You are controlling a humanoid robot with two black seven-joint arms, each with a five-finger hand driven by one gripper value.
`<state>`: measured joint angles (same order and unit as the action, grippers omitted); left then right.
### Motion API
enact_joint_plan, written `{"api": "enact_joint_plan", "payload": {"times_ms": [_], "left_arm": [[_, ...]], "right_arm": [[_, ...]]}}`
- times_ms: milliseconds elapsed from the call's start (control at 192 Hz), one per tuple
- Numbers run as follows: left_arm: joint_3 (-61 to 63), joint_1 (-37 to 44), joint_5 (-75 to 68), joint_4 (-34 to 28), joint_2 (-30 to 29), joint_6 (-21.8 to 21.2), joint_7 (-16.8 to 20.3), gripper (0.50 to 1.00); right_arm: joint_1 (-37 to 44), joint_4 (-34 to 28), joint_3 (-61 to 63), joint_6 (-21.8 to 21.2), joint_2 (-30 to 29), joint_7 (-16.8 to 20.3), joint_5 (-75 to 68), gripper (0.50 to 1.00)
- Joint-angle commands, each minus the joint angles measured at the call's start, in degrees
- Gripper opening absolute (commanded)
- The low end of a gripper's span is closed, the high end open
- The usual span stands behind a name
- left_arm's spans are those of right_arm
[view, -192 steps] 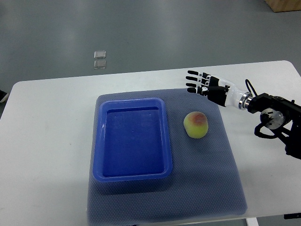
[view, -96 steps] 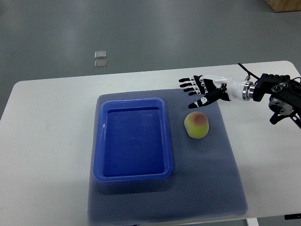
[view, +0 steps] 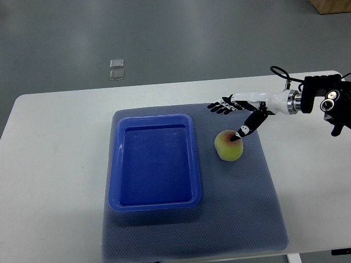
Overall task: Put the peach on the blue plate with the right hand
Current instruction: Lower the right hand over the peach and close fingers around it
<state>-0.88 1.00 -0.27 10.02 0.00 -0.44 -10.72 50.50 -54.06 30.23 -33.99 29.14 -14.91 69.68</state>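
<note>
The right hand has dropped lower than half a second ago. Fingers spread, its thumb now touches the round yellow-green peach, which stays beside the rectangular blue plastic plate.

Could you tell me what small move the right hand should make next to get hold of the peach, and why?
Probably lower the right hand a little and curl its fingers around the peach. The hand is open above the peach's far side, only the thumb tip reaching its top, so nothing grips it yet. The blue plate sits empty to the left.
</note>
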Motion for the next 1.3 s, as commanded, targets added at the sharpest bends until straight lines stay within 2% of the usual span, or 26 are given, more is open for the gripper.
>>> {"api": "enact_joint_plan", "payload": {"times_ms": [0,261,542,547,558,641,657,886,996,1001,1063,1293], "left_arm": [[0.0,-0.03,0.01,0.0,0.0,0.0,0.0,1.0],[0.09,0.06,0.01,0.09,0.0,0.0,0.0,1.0],[0.09,-0.03,0.01,0.09,0.0,0.0,0.09,1.0],[0.09,-0.03,0.01,0.09,0.0,0.0,0.09,1.0],[0.0,-0.03,0.01,0.09,0.0,0.0,0.09,1.0],[0.0,-0.03,0.01,0.09,0.0,0.0,0.09,1.0],[0.09,-0.03,0.01,0.09,0.0,0.0,0.09,1.0],[0.18,-0.03,0.01,0.09,0.0,0.08,0.09,1.0],[0.18,-0.03,0.01,0.09,0.0,0.08,0.09,1.0],[0.18,-0.03,0.01,0.09,0.0,0.08,0.09,1.0],[0.09,-0.03,0.01,0.09,0.0,0.08,0.09,1.0],[0.18,-0.03,0.01,0.18,0.0,0.08,0.09,1.0]], "right_arm": [[-0.4,-1.22,0.0,1.73,0.92,-0.3,1.43,0.921],[-4.09,-5.0,-0.88,6.56,2.76,-1.71,5.64,0.921],[-6.03,-5.09,-1.49,10.08,1.88,-1.97,7.84,0.921],[-6.2,-5.01,-2.28,11.56,1.71,-1.97,8.45,0.921],[-6.2,-5.0,-2.46,11.92,1.71,-2.06,8.46,0.921],[-6.29,-5.0,-2.99,12.72,1.71,-2.06,8.54,0.921],[-6.29,-4.92,-3.78,13.95,1.71,-2.06,8.54,0.921],[-6.29,-4.56,-4.04,14.39,1.62,-2.06,8.46,0.917],[-6.29,-4.56,-4.04,14.47,1.62,-2.23,8.54,0.901],[-6.29,-4.56,-4.04,14.91,1.62,-2.49,8.54,0.867],[-6.64,-4.48,-4.13,15.62,1.62,-3.02,8.54,0.821],[-6.64,-4.48,-5.63,16.06,1.62,-3.46,8.72,0.764]]}}
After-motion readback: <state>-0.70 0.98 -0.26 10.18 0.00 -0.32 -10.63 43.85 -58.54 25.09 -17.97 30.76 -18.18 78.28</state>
